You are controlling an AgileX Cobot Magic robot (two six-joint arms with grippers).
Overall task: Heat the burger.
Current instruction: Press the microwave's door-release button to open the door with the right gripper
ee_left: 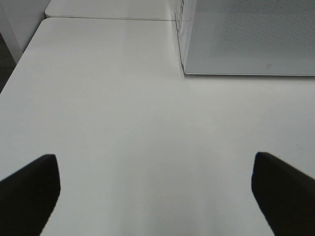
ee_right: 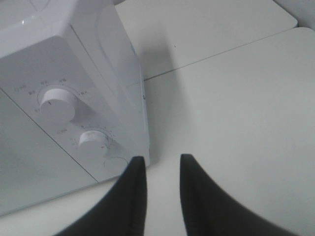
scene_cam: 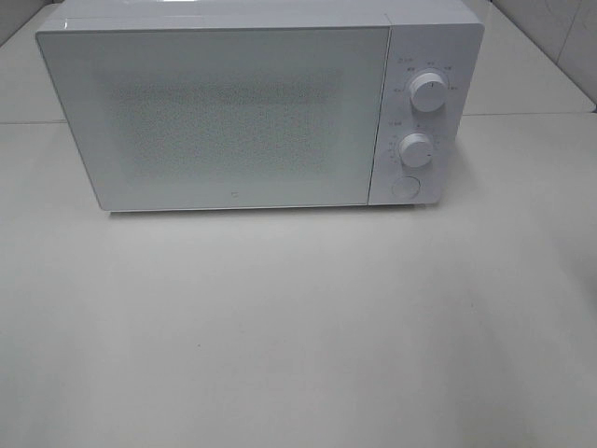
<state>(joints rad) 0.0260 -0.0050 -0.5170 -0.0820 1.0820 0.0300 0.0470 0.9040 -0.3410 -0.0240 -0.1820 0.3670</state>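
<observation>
So, left gripper (ee_left: 153, 162) is gaping wide, empty; right gripper (ee_right: 162, 158) is hanging barely open, empty, beside the microwave (ee_right: 74, 73).

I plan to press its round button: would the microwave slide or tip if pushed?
Tipping seems unlikely: the microwave is a broad, low box sitting flat on the table. It might slide slightly, since that surface looks smooth.

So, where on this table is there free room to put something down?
The table in front of the microwave is all bare. Narrower bare strips lie at its left and right. Only the back middle, where the microwave stands, is taken.
</observation>
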